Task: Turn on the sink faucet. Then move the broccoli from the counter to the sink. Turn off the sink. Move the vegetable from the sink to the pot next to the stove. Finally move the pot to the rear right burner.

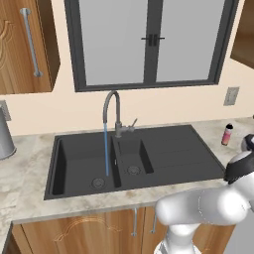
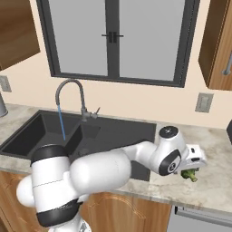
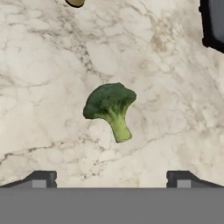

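Observation:
Water runs in a thin blue stream point(image 1: 106, 149) from the sink faucet point(image 1: 111, 106) point(image 2: 70, 93) into the large basin of the charcoal sink point(image 1: 168, 149) point(image 2: 118, 131). The broccoli point(image 3: 109, 109) point(image 2: 189, 174) lies on the marbled counter point(image 3: 43, 65) point(image 2: 213, 181) to the right of the sink, stalk pointing toward the hand camera. My gripper point(image 3: 111, 180) point(image 2: 194, 164) hangs just above it, open, its two fingertips point(image 3: 41, 179) spread wide with nothing between them. The arm reaches low over the counter's front right.
A small red-labelled bottle point(image 1: 227, 134) stands on the counter behind the arm. A steel canister point(image 1: 4, 136) sits at the far left. A dark object point(image 3: 214, 22) cuts into the hand view's top right corner; a tan item point(image 3: 75, 2) sits at its top edge.

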